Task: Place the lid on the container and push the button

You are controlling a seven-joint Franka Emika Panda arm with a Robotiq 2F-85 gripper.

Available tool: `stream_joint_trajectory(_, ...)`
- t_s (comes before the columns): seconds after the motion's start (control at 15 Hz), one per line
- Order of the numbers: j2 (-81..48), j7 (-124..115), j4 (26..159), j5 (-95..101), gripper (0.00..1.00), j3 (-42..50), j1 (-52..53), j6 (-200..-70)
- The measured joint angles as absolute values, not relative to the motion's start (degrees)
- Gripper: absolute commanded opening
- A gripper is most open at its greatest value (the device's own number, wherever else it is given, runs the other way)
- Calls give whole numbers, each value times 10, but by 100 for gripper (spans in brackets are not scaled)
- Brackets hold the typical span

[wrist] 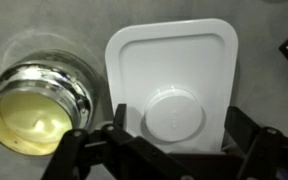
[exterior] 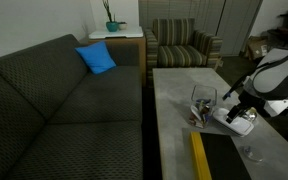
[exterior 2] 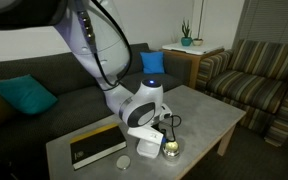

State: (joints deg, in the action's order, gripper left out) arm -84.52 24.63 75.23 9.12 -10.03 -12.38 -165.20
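Note:
In the wrist view the white lid (wrist: 174, 60) lies flat on the grey table, with a round raised disc (wrist: 176, 113) near its lower end. My gripper (wrist: 179, 138) is open, its dark fingers standing on either side of the lid's lower end, just above it. The clear container (exterior: 202, 101) stands on the table beside the gripper (exterior: 238, 113) in an exterior view; it is out of the wrist view. In an exterior view my gripper (exterior 2: 147, 140) hangs low over the table and the lid shows beneath it.
A small round yellowish tin (wrist: 32, 108) sits right beside the lid and also shows in an exterior view (exterior 2: 171, 149). A black flat box with a yellow stripe (exterior: 200, 156) lies on the table. A small round object (exterior 2: 124, 161) lies near the table's edge. A sofa (exterior: 54, 100) borders the table.

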Motion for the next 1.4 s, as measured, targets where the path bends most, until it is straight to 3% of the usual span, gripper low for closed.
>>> stream_joint_trajectory(0.2, -845, 246, 752, 91, 100, -100, -120, -1652)
stream_joint_trajectory(0.27, -845, 246, 752, 91, 81, -100, -119, -1652)
stream_joint_trajectory(0.73, -845, 246, 751, 91, 30, -99, -115, -1652)
stream_joint_trajectory(1.4, -839, 211, 752, 92, 29, -69, -91, -1662)
